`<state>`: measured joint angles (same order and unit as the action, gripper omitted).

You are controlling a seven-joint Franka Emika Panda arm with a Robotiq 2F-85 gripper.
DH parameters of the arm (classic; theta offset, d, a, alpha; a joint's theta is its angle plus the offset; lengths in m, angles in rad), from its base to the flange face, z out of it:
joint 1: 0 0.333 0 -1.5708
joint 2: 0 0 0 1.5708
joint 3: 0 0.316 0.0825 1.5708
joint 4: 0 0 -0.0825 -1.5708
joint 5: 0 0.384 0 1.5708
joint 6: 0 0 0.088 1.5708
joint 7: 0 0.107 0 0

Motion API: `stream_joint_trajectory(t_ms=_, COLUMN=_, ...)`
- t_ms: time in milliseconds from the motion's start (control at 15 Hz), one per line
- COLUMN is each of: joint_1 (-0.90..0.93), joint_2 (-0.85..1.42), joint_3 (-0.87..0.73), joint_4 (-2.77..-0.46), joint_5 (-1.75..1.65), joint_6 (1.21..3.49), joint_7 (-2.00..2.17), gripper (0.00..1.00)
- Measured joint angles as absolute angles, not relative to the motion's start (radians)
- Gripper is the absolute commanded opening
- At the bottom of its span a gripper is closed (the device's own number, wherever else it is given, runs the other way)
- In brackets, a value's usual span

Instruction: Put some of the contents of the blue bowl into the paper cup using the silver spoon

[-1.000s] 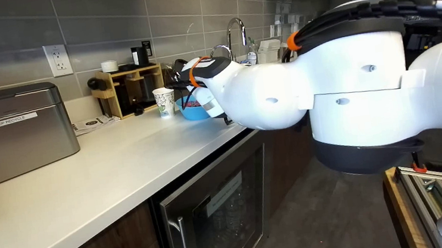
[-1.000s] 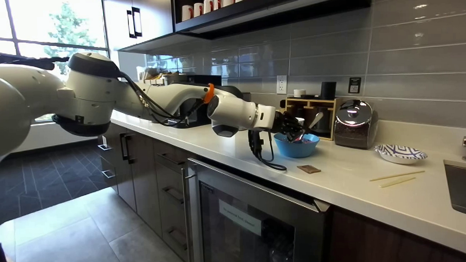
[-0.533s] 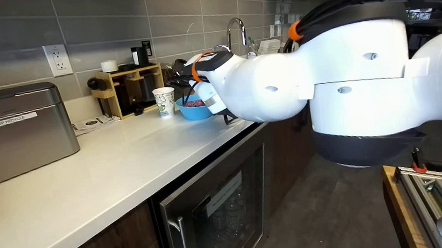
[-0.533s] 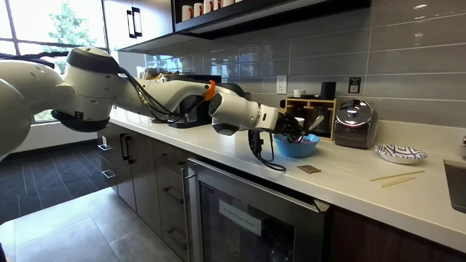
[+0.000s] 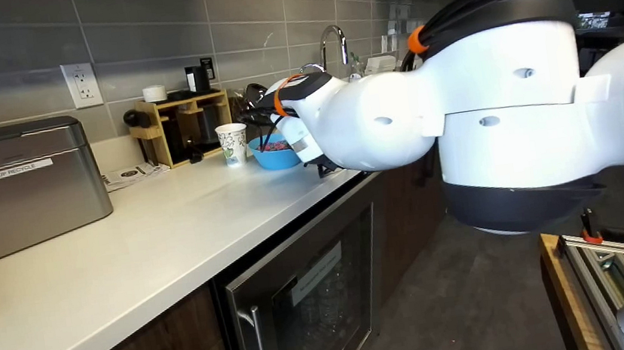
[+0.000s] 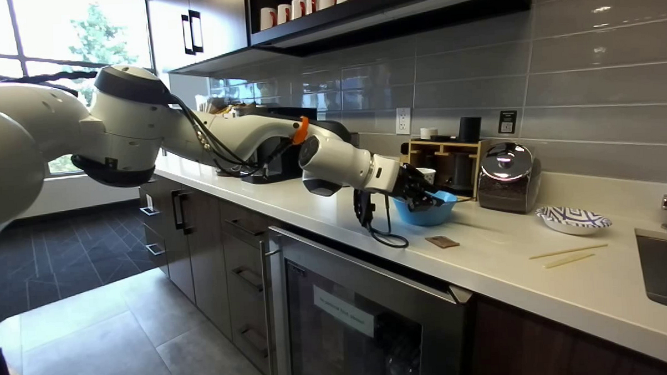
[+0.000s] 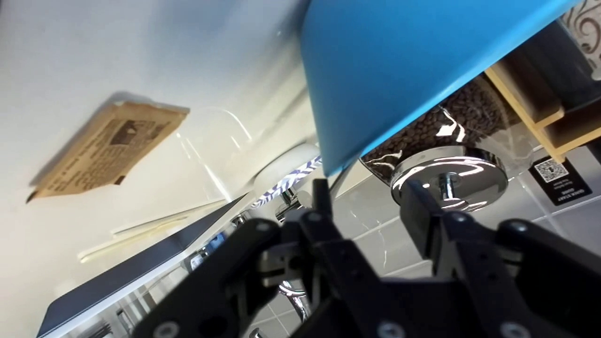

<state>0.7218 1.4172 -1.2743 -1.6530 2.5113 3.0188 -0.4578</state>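
The blue bowl (image 5: 276, 160) stands on the counter and shows in an exterior view (image 6: 423, 215) and the wrist view (image 7: 399, 70). Reddish contents (image 5: 274, 145) lie inside it. The white paper cup (image 5: 233, 144) stands beside and behind the bowl; it is partly hidden in an exterior view (image 6: 426, 175). My gripper (image 6: 433, 194) is at the bowl's rim. In the wrist view the gripper (image 7: 370, 191) has its fingers apart with nothing between them. A thin grey sliver, likely the silver spoon (image 7: 342, 180), shows at the bowl's rim behind one fingertip; the rest is hidden.
A wooden rack (image 6: 445, 142) and a coffee-bean jar (image 6: 509, 178) stand behind the bowl. A brown packet (image 6: 442, 242) lies in front of it. A patterned paper bowl (image 6: 573, 223), two sticks (image 6: 569, 256) and the sink (image 6: 664, 270) are farther along the counter.
The spoon stood up from my gripper over the bowl; now it is gone from the fingers, which have opened. The arm has risen slightly and the gripper tilted downward. The bowl stays put.
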Motion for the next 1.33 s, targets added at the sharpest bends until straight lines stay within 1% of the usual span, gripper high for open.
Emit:
stream_joint_trajectory(t_ms=67, joint_1=0.723, joint_2=1.417, joint_3=-1.275, joint_4=-1.655, joint_5=2.511, joint_6=3.017, joint_7=-0.458, gripper=0.81)
stream_joint_trajectory(t_ms=200, joint_1=0.726, joint_2=1.417, joint_3=-1.277, joint_4=-1.659, joint_5=2.511, joint_6=3.016, joint_7=-0.458, gripper=0.95)
stream_joint_trajectory(t_ms=267, joint_1=0.728, joint_2=1.416, joint_3=-1.278, joint_4=-1.662, joint_5=2.511, joint_6=3.015, joint_7=-0.458, gripper=1.00)
stream_joint_trajectory(t_ms=600, joint_1=0.763, joint_2=1.380, joint_3=-1.300, joint_4=-1.714, joint_5=2.500, joint_6=2.991, joint_7=-0.461, gripper=1.00)
stream_joint_trajectory(t_ms=867, joint_1=0.818, joint_2=1.319, joint_3=-1.380, joint_4=-1.795, joint_5=2.461, joint_6=2.933, joint_7=-0.477, gripper=1.00)
stream_joint_trajectory(t_ms=1133, joint_1=0.900, joint_2=1.182, joint_3=-1.488, joint_4=-1.961, joint_5=2.251, joint_6=2.710, joint_7=-0.482, gripper=1.00)
stream_joint_trajectory(t_ms=1333, joint_1=0.978, joint_2=1.062, joint_3=-1.627, joint_4=-2.104, joint_5=2.066, joint_6=2.514, joint_7=-0.500, gripper=1.00)
